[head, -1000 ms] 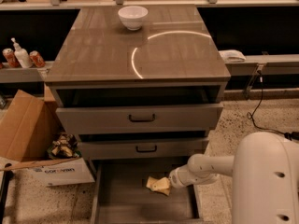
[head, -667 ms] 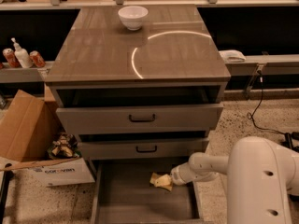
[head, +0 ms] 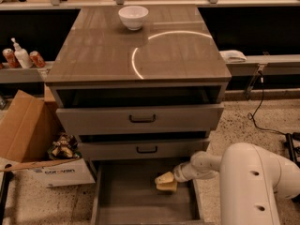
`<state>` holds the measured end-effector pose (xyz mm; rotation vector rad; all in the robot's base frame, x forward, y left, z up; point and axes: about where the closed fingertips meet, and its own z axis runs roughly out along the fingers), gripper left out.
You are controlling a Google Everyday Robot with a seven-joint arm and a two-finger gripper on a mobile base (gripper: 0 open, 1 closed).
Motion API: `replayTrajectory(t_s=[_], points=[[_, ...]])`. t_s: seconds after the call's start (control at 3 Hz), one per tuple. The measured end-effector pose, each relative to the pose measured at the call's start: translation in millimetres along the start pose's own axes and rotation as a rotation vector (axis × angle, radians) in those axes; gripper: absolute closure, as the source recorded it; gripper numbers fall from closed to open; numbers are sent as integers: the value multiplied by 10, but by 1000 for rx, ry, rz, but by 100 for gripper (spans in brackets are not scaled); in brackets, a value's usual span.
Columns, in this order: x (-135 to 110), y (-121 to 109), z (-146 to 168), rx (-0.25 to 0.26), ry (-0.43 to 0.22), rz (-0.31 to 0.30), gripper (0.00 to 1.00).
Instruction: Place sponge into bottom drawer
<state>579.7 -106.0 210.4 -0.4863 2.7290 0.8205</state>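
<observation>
Camera view has the sponge (head: 165,185) low in the bottom drawer (head: 126,198), toward its right rear part, just in front of the middle drawer's (head: 112,150) face. The gripper (head: 172,179) reaches in from the right and is open at the sponge's right end; whether the sponge touches the drawer floor cannot be told. To the left of the sponge the grey-brown floor lies bare as far as the low left wall, and more bare floor runs forward to the bottom of the picture. On the right there is little room: the arm (head: 201,165) crosses over the drawer's right wall, and the robot's bulky white body (head: 258,186) stands right beside that side. Above, the middle drawer and the top drawer (head: 93,120), both with black handles, stand partly pulled out and overhang the rear of the bottom drawer, the top one out further. On the cabinet top (head: 103,50) a white bowl (head: 133,17) stands near the back edge. Left of the cabinet an open cardboard box (head: 23,130) sits on the speckled floor, near the bottom drawer's left wall. A shelf behind it carries small bottles (head: 21,57); on the right a white cloth (head: 233,56) lies on a ledge, and a black cable (head: 257,102) trails to the floor.
</observation>
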Motion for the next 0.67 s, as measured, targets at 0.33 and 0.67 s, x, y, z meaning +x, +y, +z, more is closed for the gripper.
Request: replayTrajectory(t_s=[0.33,0.67], points=[[181,-226,-451,37,-66,58,0],[587,-317,-968,78,-131,132,0]])
